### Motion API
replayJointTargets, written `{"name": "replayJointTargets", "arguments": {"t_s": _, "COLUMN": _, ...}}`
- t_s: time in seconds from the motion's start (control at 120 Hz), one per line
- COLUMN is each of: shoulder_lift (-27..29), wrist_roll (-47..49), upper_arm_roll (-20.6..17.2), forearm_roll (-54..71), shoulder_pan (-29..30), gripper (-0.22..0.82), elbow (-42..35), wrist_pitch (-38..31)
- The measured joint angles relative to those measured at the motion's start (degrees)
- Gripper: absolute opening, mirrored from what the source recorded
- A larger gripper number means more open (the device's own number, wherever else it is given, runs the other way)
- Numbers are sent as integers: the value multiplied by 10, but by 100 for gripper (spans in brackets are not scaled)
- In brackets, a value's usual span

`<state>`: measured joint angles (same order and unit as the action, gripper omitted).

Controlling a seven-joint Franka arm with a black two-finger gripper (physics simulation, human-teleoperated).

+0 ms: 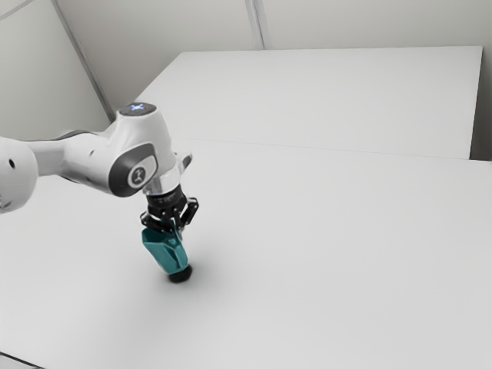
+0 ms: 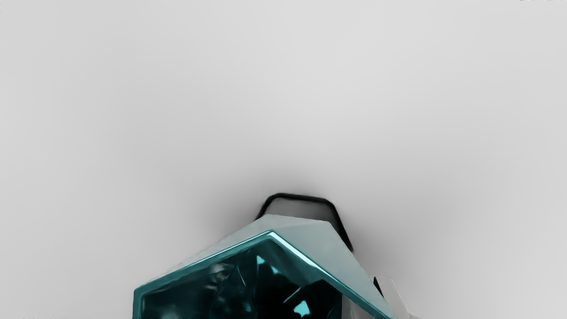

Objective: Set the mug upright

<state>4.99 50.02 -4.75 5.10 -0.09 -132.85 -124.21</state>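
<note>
- Your mug [image 1: 167, 250]: teal, faceted, black-based, angular rim.
- You see it tilted, mouth up, right below your gripper [image 1: 179, 230], at the table [image 1: 323, 254].
- Gripper opening, hold: closed on the mug, by its rim.

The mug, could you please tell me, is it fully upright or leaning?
The mug is leaning: its rim sits nearer the exterior view's left than its black base.

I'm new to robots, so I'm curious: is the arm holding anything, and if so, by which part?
Yes, it seems so: the black two-finger gripper has the tilted, faceted teal mug by its side wall, at the rim.
</note>
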Motion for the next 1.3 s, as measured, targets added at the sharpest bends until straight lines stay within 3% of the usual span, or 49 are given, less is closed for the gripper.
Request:
{"name": "replayJointTargets", "arguments": {"t_s": 0.425, "shoulder_lift": -35, "wrist_roll": 54, "upper_arm_roll": 0, "forearm_roll": 26, "shoulder_pan": 0, "gripper": -18, "elbow": 0, "wrist_pitch": -21}}
{"name": "replayJointTargets", "arguments": {"t_s": 0.617, "shoulder_lift": -23, "wrist_roll": 64, "upper_arm_roll": 0, "forearm_roll": 28, "shoulder_pan": -2, "gripper": 23, "elbow": 7, "wrist_pitch": -20}}
{"name": "replayJointTargets", "arguments": {"t_s": 0.767, "shoulder_lift": 2, "wrist_roll": 71, "upper_arm_roll": 0, "forearm_roll": 28, "shoulder_pan": -13, "gripper": 42, "elbow": 8, "wrist_pitch": -9}}
{"name": "replayJointTargets", "arguments": {"t_s": 0.975, "shoulder_lift": 29, "wrist_roll": 77, "upper_arm_roll": 0, "forearm_roll": 23, "shoulder_pan": -25, "gripper": 54, "elbow": 16, "wrist_pitch": 9}}
{"name": "replayJointTargets", "arguments": {"t_s": 1.3, "shoulder_lift": 9, "wrist_roll": -47, "upper_arm_roll": 3, "forearm_roll": 23, "shoulder_pan": -24, "gripper": 59, "elbow": 155, "wrist_pitch": 81}}
